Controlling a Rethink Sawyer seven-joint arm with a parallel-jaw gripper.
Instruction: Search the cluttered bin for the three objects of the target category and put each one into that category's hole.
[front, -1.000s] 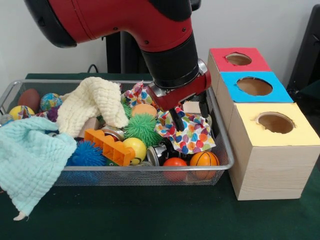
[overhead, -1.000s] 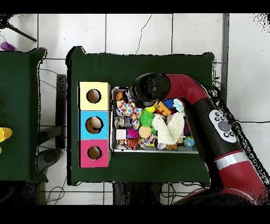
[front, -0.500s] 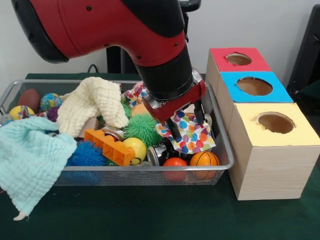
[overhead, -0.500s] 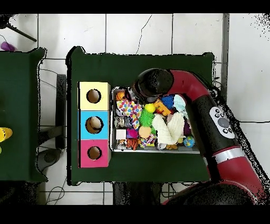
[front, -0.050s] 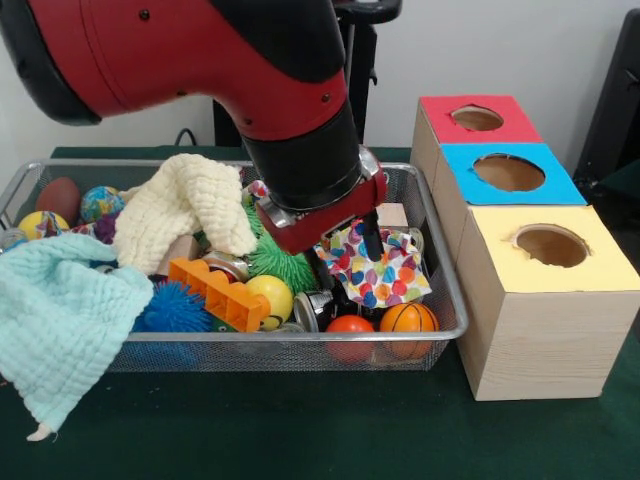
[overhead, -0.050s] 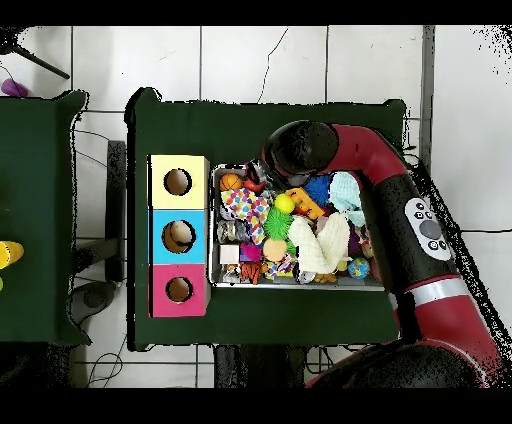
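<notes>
The gripper (front, -0.050s: 345, 258) hangs spread and empty over the dotted cloth (front, -0.050s: 378, 268) near the bin's (front, -0.050s: 452, 300) right edge, something already lies in the blue hole (overhead, -0.050s: 178, 236), so sorting seems partly done.

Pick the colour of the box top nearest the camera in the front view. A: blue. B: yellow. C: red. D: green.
B: the yellow-topped box stands nearest the camera in the front view, with the blue-topped box behind it and the red-topped box farthest back.
</notes>
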